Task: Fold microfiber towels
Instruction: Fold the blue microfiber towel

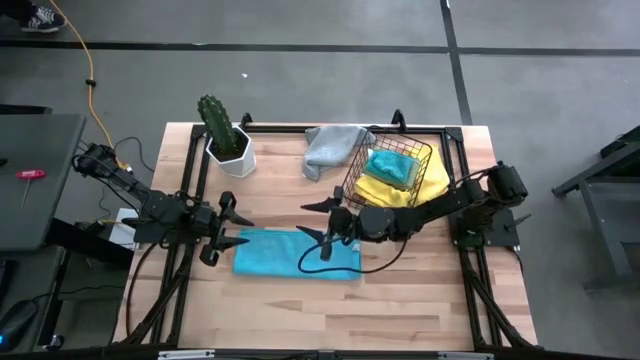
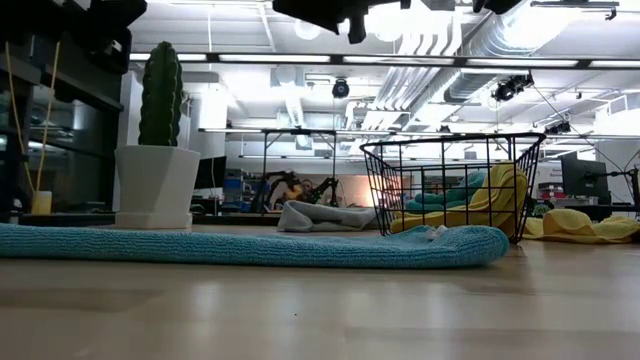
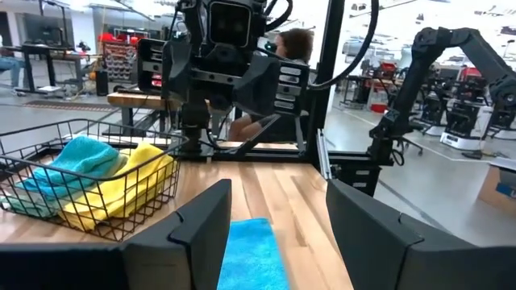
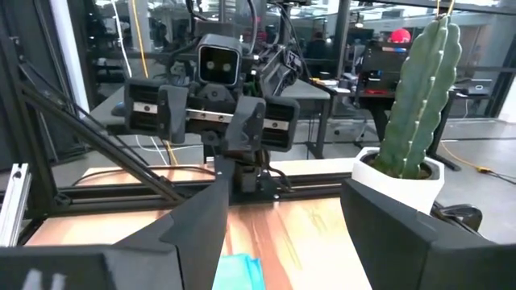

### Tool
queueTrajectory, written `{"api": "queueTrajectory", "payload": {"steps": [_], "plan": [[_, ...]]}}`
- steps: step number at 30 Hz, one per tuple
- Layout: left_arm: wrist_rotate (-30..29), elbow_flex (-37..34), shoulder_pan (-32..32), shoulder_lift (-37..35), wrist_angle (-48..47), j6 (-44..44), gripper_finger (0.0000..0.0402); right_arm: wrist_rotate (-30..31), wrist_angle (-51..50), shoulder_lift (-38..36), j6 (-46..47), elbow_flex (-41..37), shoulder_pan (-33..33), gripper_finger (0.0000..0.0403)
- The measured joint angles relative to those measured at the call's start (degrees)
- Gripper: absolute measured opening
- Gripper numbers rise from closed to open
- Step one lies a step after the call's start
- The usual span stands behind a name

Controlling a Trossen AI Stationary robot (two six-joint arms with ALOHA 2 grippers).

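A teal towel (image 1: 296, 251) lies flat on the table (image 1: 400, 300), near its middle, already folded into a long strip. In the low view its right end (image 2: 470, 243) shows a soft rounded fold. It looks thin, light and limp, so it will probably sag and slide when lifted; the safest hold is likely at the corners of one short end, with both layers pinched together.

The left gripper (image 1: 232, 222) stands at the left end of this towel, and the right gripper (image 1: 318, 222) hovers over its right part. Both have their jaws spread open and hold nothing. In the left wrist view the towel shows between the two dark fingers (image 3: 201, 229).

Behind the towel stands a black wire basket (image 1: 388, 170), tilted. Inside it is another teal towel (image 1: 390, 167) on top of a yellow towel (image 1: 400, 190), both crumpled. Another yellow one lies beside the basket on the table. Just beside the basket, a grey towel (image 1: 330, 150) lies in a loose heap, not yet folded.

At the back left of the table stands a cactus (image 1: 216, 122) in a white pot (image 1: 233, 158), well apart from the work.
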Motion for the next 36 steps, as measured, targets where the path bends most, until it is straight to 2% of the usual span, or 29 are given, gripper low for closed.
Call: {"api": "queueTrajectory", "payload": {"steps": [36], "plan": [[0.15,0.07,0.11,0.05,0.04,-1.08,0.0193,0.00,-0.03,0.00,1.57,0.00,-0.02,0.0233]]}}
